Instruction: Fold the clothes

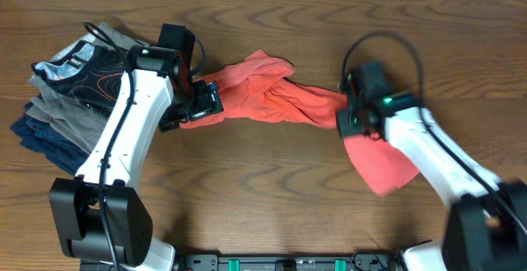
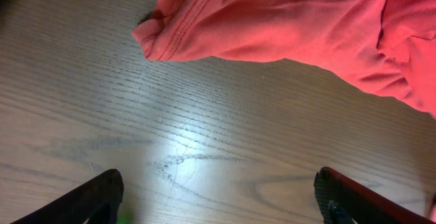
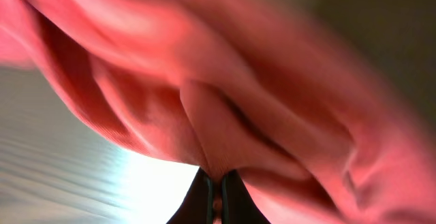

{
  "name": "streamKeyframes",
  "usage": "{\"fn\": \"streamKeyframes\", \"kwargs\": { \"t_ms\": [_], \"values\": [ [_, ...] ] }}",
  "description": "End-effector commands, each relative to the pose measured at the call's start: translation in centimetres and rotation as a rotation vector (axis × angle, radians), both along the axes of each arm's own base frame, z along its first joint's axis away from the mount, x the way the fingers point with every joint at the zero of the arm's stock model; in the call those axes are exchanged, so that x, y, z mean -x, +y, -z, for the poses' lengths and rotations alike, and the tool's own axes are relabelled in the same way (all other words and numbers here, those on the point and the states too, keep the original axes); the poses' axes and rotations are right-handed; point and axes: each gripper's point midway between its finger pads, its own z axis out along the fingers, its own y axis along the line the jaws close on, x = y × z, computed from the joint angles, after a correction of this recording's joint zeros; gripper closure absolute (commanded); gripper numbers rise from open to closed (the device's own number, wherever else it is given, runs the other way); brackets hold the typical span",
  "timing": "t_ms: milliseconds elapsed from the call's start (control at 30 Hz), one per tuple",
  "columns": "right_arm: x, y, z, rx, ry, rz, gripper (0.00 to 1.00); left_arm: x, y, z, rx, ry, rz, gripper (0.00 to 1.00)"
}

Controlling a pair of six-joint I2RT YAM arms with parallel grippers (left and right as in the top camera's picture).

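The coral-red T-shirt (image 1: 272,98) lies crumpled and stretched across the middle of the table, with one end hanging below the right arm (image 1: 380,168). My right gripper (image 1: 352,110) is shut on a fold of the shirt (image 3: 225,115) and holds it lifted. My left gripper (image 1: 196,106) is open and empty at the shirt's left end. In the left wrist view its fingers (image 2: 218,197) spread wide over bare wood, and the shirt's hemmed edge (image 2: 286,20) lies just ahead of them. No lettering shows.
A pile of grey and navy garments (image 1: 70,90) sits at the far left, beside the left arm. The wooden table (image 1: 263,205) runs to the front, where the arm bases stand.
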Motion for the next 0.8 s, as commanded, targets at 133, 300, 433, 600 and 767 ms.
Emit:
{"fn": "streamKeyframes", "kwargs": {
  "t_ms": [133,300,433,600,767],
  "values": [
    [-2.7,-0.5,-13.5,-0.079,-0.356,0.054,0.98,0.2,0.2,0.1,-0.005,0.006,-0.005,0.09],
    [-0.8,-6.4,-12.4,0.089,-0.293,0.347,0.98,0.2,0.2,0.1,-0.005,0.005,-0.005,0.09],
    [3.4,-12.8,-10.9,0.247,-0.196,0.741,0.99,0.0,0.1,0.1,-0.004,-0.003,-0.005,0.09],
    [4.9,-14.9,-10.2,0.275,-0.140,0.823,0.97,-0.7,0.0,0.0,0.000,-0.029,-0.004,0.09],
    [0.8,-10.8,-10.6,0.067,-0.198,0.609,0.33,-1.4,-0.1,-0.1,0.005,-0.058,-0.004,0.08]
  ]
}}
